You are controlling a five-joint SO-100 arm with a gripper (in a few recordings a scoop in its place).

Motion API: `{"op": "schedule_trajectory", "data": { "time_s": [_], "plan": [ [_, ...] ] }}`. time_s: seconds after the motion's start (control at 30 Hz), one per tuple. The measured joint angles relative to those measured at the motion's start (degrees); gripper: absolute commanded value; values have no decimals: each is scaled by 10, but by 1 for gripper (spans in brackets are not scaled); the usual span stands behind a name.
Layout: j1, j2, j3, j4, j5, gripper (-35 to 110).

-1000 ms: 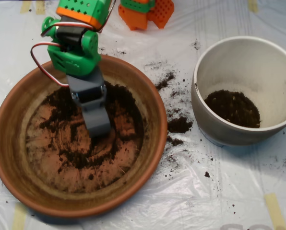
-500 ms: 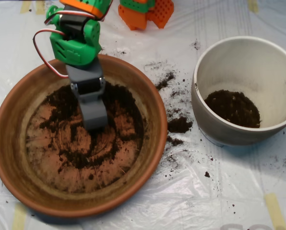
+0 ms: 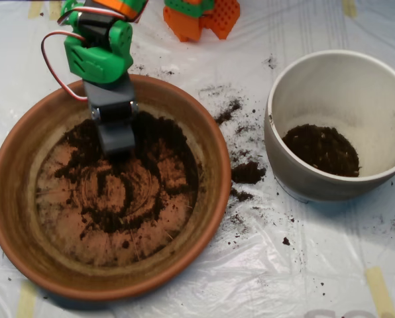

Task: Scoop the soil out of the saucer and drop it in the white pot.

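Note:
The terracotta saucer (image 3: 18, 218) fills the left half of the overhead view. Thin smears and clumps of dark soil (image 3: 161, 142) lie in it, thickest along its far side. My grey scoop (image 3: 116, 140) hangs from the green wrist with its tip down in the far part of the saucer, on the soil there. Its two halves look pressed together. The white pot (image 3: 390, 93) stands at the right, apart from the saucer, with a dark mound of soil (image 3: 321, 149) on its bottom.
Spilled soil crumbs and a clump (image 3: 248, 173) lie on the white plastic sheet between saucer and pot. An orange and green arm base (image 3: 201, 16) stands at the top edge. Yellow tape strips (image 3: 378, 289) hold the sheet down.
The scoop has drawn back toward the saucer's far rim, sliding from the middle of the dish up and a little left. Soil and pot look unchanged.

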Motion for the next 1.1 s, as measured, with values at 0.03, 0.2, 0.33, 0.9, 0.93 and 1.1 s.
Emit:
{"op": "schedule_trajectory", "data": {
  "time_s": [0.03, 0.2, 0.33, 0.9, 0.93, 1.1],
  "plan": [
    [0, 0, -4, 10, 8, 0],
    [-32, 5, -58, 96, 105, 0],
    [-82, 35, -133, 160, 201, 0],
    [-284, 219, -261, 311, 339, 0],
    [-298, 232, -264, 316, 339, 0],
    [-368, 268, -289, 352, 348, 0]
  ]
}}
